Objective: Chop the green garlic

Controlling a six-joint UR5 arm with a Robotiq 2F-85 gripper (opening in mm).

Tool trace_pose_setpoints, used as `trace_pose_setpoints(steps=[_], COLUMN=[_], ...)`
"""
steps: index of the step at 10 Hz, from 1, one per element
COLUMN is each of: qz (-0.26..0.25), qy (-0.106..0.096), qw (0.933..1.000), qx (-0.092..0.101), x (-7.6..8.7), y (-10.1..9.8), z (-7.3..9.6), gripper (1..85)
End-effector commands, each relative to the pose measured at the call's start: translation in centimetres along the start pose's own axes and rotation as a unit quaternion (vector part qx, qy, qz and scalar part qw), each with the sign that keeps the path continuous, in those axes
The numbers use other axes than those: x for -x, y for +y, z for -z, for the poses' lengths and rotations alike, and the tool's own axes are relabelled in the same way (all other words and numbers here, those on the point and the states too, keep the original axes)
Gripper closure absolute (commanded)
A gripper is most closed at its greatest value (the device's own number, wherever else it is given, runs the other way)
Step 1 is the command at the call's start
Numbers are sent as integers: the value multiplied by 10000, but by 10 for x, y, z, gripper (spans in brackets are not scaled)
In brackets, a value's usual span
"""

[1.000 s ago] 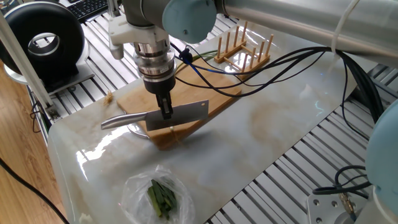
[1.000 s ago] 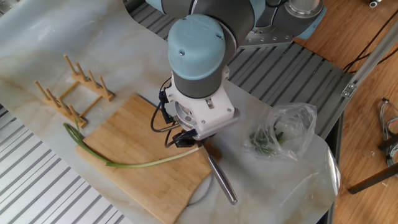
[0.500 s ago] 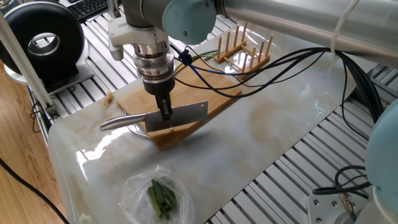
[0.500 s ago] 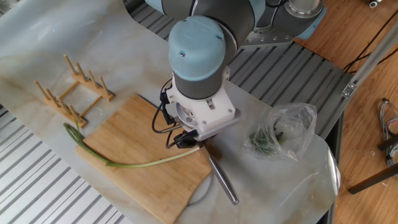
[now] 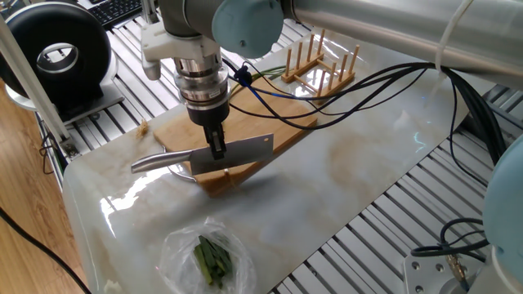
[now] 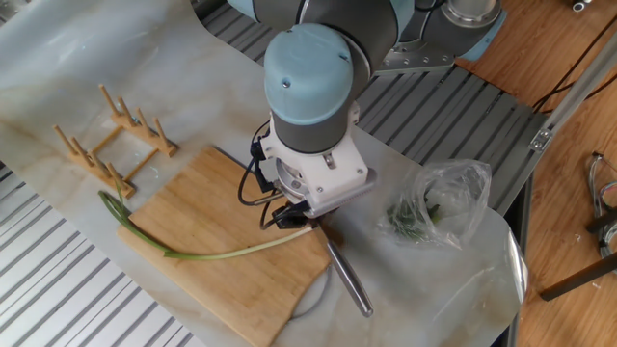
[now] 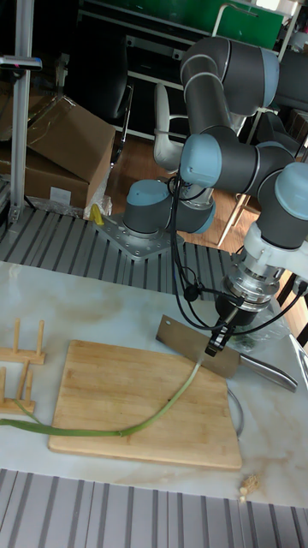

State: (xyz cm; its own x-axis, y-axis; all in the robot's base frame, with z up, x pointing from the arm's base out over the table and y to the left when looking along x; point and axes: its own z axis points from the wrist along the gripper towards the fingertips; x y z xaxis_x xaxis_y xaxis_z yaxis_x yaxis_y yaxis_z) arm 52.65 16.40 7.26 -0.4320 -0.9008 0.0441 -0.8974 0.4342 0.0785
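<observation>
- Currently my gripper (image 5: pixel 218 152) is pinched on the cleaver (image 5: pixel 231 152), blade edge down.
- Green garlic (image 7: pixel 162 407): directly beneath my gripper, whole, lying lengthwise across the cutting board (image 7: pixel 111 394).
- Bagged greens (image 6: pixel 434 207): beside my gripper, on the worktop (image 5: pixel 343 163).

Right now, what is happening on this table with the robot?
The gripper holds a cleaver by the top of its blade, over the end of the cutting board. The green garlic lies across the board in one whole piece, with its white end close to the blade and its leafy end hanging off the far side, near the wooden rack. No cut pieces are on the board yet. A plastic bag of greens sits to the side.
</observation>
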Motion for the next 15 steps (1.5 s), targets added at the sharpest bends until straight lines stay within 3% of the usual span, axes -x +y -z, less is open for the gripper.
trace_pose_setpoints(steps=[1,4,15], qz=[-22,-30,-45], qy=[-32,-98,57], qw=[10000,9999,10000], qx=[3,60,-23], x=[2,6,-2], y=[-1,4,0], z=[0,-1,-4], gripper=[843,843,843])
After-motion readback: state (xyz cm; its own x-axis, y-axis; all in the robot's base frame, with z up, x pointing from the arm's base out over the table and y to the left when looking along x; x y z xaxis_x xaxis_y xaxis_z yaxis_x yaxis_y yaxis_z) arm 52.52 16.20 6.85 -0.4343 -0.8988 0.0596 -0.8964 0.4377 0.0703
